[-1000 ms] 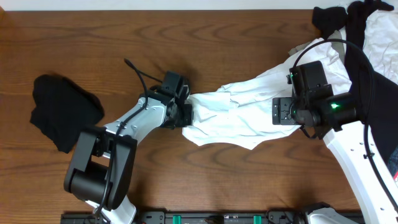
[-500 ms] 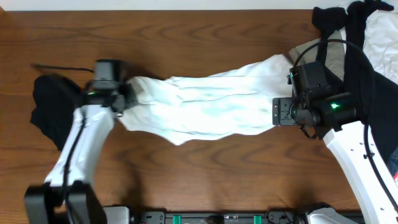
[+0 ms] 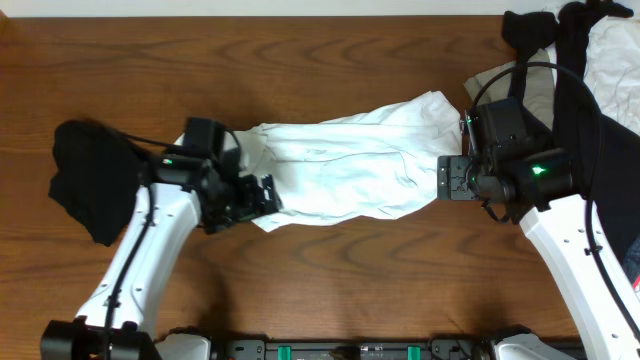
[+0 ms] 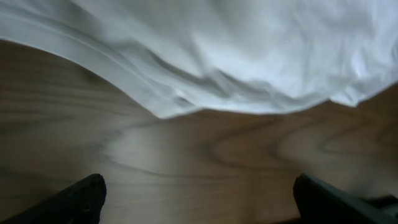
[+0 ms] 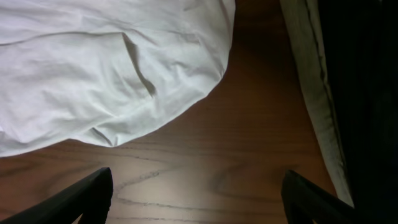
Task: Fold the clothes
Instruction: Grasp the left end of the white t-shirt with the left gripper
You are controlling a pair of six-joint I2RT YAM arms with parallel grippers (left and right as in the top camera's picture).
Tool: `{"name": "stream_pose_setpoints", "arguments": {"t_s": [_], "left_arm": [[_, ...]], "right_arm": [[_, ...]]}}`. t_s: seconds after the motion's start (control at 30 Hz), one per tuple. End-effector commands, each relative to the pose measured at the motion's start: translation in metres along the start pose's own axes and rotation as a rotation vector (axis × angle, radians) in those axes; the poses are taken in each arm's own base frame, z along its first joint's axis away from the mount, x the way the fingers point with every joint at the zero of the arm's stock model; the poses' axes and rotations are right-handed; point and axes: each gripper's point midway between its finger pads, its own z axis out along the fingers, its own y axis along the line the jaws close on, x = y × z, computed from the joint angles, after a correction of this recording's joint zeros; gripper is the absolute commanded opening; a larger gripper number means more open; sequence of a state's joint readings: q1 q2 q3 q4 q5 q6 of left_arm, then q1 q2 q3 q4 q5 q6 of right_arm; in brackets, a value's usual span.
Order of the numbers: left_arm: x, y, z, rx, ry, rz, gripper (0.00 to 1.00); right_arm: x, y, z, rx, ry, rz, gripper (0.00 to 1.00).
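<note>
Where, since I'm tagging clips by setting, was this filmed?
Likely a robotics lab bench, not a home: a left arm and right arm at a wooden table, a white T-shirt laid out, a pile of clothes at its corner.

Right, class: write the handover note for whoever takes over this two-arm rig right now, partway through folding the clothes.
Left gripper: open, empty, at the lower left edge of the white T-shirt.
Right gripper: open, empty, at the shirt's right end.
The T-shirt lies stretched across the middle of the table, wrinkled, not folded. A black garment lies at the left. A pile of black, white and beige clothes sits in the far right corner.
Done: shirt laid out.
Left: fold it, then the rest.
</note>
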State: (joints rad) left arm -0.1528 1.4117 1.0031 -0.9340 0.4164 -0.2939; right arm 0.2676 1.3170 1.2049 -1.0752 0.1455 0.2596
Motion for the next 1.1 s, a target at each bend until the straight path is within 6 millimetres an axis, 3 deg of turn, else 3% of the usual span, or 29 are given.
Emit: {"name": "stream_pose_setpoints", "arguments": {"t_s": [0.0,0.13,0.37,0.43,0.57,0.9,1.07], "left_arm": [[0.021,0.0,0.02,-0.012,0.065,-0.094,0.98],[0.025,0.016,0.041,-0.078,0.033,-0.217,0.98],[0.011,0.022,0.071,-0.018,-0.075,-0.319,0.98],[0.007,0.021,0.074,-0.001,-0.099,-0.312,1.0],[0.0,0.034,0.076,-0.058,-0.153,-0.312,0.79],[0.001,0.036,0.078,-0.067,-0.153,-0.314,0.79],[0.003,0.038,0.091,-0.079,-0.118,-0.314,0.79]], "right_arm": [[-0.004,-0.001,-0.005,-0.007,-0.02,0.025,0.85],[-0.003,-0.001,-0.005,-0.006,-0.018,0.024,0.85],[-0.004,-0.001,-0.005,-0.007,-0.022,0.022,0.86],[-0.004,-0.001,-0.005,-0.007,-0.022,0.022,0.86],[-0.004,-0.001,-0.005,-0.007,-0.021,0.022,0.86],[-0.004,-0.001,-0.005,-0.007,-0.021,0.022,0.86],[-0.004,-0.001,-0.005,-0.007,-0.021,0.022,0.86]]}}
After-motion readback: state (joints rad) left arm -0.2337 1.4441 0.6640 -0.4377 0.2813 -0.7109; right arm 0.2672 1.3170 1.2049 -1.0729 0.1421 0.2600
